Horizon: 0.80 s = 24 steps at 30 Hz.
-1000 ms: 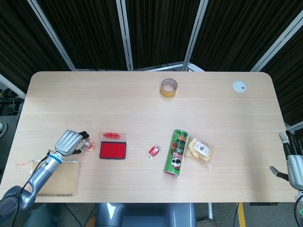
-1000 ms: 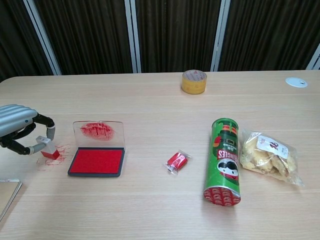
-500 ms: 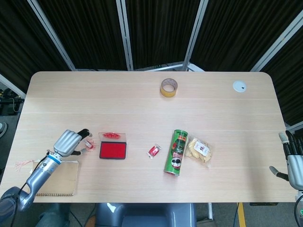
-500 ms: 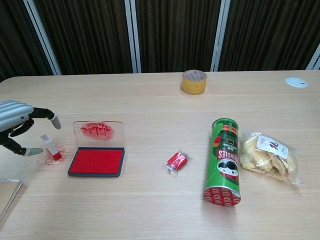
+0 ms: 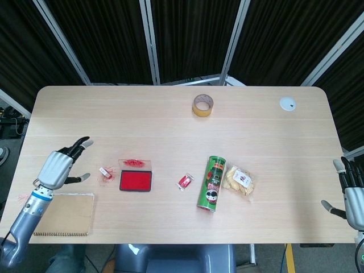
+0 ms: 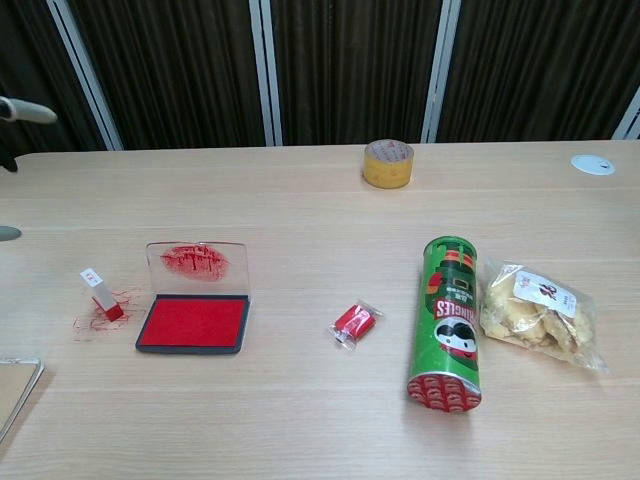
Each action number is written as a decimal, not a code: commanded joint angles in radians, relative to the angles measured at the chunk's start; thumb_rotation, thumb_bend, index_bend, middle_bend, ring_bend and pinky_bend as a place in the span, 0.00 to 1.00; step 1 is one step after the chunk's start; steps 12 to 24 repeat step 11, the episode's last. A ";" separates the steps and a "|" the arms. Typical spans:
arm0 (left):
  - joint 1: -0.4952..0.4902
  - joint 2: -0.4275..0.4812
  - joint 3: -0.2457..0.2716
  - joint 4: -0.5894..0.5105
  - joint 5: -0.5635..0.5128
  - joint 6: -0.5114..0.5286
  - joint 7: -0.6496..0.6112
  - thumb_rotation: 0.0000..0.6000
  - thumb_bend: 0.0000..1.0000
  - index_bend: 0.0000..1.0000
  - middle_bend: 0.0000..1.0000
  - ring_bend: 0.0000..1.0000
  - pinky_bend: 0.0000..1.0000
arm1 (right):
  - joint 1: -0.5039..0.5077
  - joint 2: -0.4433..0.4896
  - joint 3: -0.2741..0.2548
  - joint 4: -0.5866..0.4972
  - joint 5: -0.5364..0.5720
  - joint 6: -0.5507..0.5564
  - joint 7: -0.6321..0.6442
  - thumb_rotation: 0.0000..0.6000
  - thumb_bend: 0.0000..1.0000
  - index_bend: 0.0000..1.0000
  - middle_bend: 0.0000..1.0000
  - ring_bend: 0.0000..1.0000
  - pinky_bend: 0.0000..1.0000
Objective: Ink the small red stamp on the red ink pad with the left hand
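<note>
The small red stamp stands tilted on red ink smears on the table, left of the red ink pad. The pad's clear lid lies open behind it, smeared with red. My left hand is open with fingers spread, raised and well to the left of the stamp, holding nothing; in the chest view only its fingertips show at the left edge. My right hand hangs open past the table's right edge.
A green chip can lies on its side at centre right beside a snack bag. A small red packet lies near the pad. A tape roll and a white disc sit at the back. A notebook lies at front left.
My left hand let go of the stamp, opened, and pulled up and away to the left. The stamp stays standing on the ink smears beside the pad.
</note>
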 commanded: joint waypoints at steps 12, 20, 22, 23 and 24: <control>0.205 0.256 0.009 -0.531 -0.146 0.066 0.412 1.00 0.00 0.00 0.00 0.00 0.00 | 0.004 0.018 -0.004 -0.026 -0.033 0.017 0.021 1.00 0.00 0.00 0.00 0.00 0.00; 0.205 0.256 0.009 -0.531 -0.146 0.066 0.412 1.00 0.00 0.00 0.00 0.00 0.00 | 0.004 0.018 -0.004 -0.026 -0.033 0.017 0.021 1.00 0.00 0.00 0.00 0.00 0.00; 0.205 0.256 0.009 -0.531 -0.146 0.066 0.412 1.00 0.00 0.00 0.00 0.00 0.00 | 0.004 0.018 -0.004 -0.026 -0.033 0.017 0.021 1.00 0.00 0.00 0.00 0.00 0.00; 0.205 0.256 0.009 -0.531 -0.146 0.066 0.412 1.00 0.00 0.00 0.00 0.00 0.00 | 0.004 0.018 -0.004 -0.026 -0.033 0.017 0.021 1.00 0.00 0.00 0.00 0.00 0.00; 0.205 0.256 0.009 -0.531 -0.146 0.066 0.412 1.00 0.00 0.00 0.00 0.00 0.00 | 0.004 0.018 -0.004 -0.026 -0.033 0.017 0.021 1.00 0.00 0.00 0.00 0.00 0.00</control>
